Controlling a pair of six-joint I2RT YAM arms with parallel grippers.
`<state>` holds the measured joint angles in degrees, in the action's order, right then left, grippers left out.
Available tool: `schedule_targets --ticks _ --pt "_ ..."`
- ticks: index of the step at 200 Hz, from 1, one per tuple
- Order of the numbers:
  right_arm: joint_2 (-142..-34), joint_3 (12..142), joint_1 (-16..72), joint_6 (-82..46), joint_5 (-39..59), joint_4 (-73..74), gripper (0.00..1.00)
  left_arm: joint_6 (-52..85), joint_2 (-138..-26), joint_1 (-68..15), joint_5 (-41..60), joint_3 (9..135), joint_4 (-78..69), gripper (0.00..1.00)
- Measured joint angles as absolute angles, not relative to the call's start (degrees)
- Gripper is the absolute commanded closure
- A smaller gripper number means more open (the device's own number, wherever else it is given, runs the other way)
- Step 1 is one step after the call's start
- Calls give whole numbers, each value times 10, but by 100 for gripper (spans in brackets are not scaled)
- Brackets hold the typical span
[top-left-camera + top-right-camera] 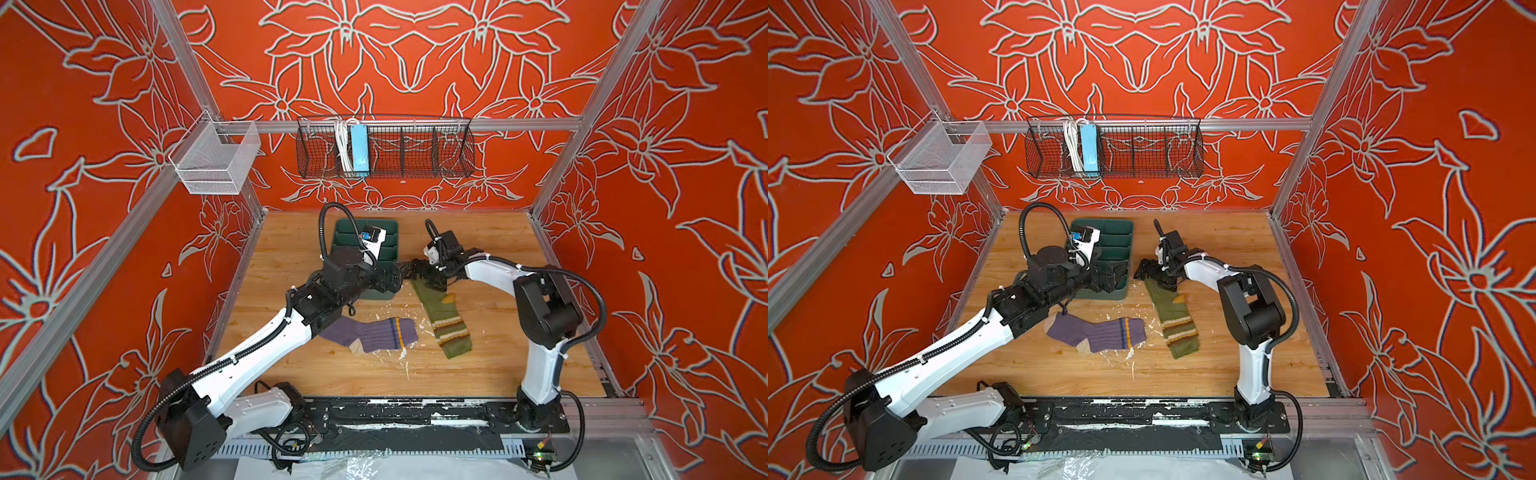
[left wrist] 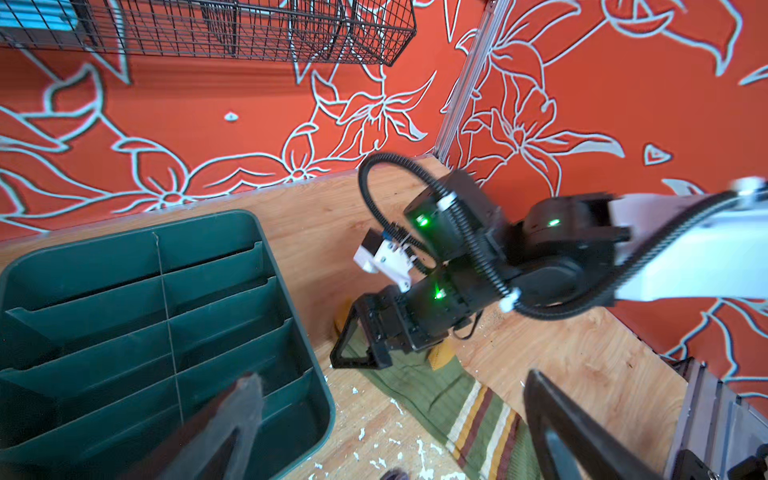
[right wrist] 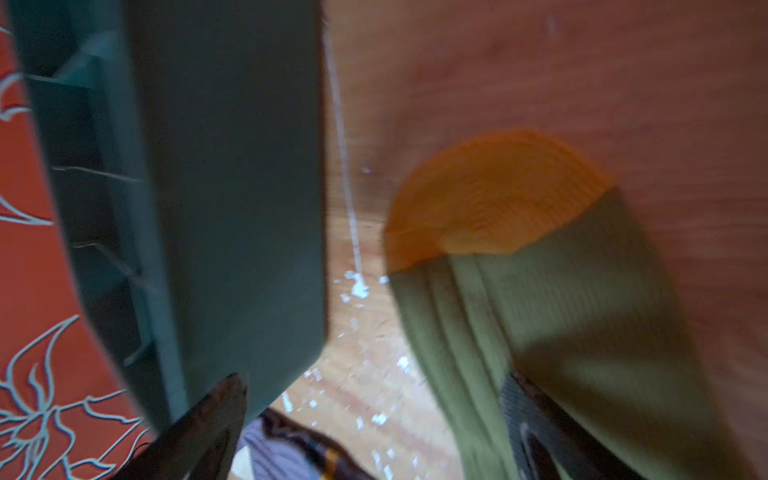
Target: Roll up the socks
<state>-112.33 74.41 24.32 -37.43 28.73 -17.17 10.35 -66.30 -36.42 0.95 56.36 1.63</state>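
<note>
A: Table (image 1: 291, 374) first. What's on it?
B: Tray (image 1: 386, 245) at the back, left of middle. Two socks flat on the wood in front of it.
A: Positions?
B: Green sock (image 1: 449, 328) runs from beside the tray's near right corner toward the front, toe at the back end. Purple sock (image 1: 374, 334) lies crosswise to its left, close but apart, its left end at the left forearm.
A: Right gripper (image 2: 361, 351)?
B: Low over the green sock's foot, just short of the mustard toe (image 3: 494, 195). Jaws spread wide. One finger (image 3: 540, 419) over the fabric, the other by the tray wall. Contact: can't tell.
A: Left gripper (image 2: 395, 376)?
B: Over the tray's near right corner, close to the right gripper. Jaws wide apart, holding nothing. Purple sock lies nearer the front, apart from it.
</note>
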Motion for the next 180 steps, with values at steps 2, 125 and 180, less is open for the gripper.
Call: schedule_targets --ticks 2,125,180 --pt "-1127 745 243 -374 291 -168 2 103 -663 -364 9 563 16 3" --pt "-1113 684 124 -382 393 -49 2 -12 -707 -381 167 597 31 1" --pt "-865 670 49 -355 409 -163 2 -291 -702 -548 88 566 79 1"
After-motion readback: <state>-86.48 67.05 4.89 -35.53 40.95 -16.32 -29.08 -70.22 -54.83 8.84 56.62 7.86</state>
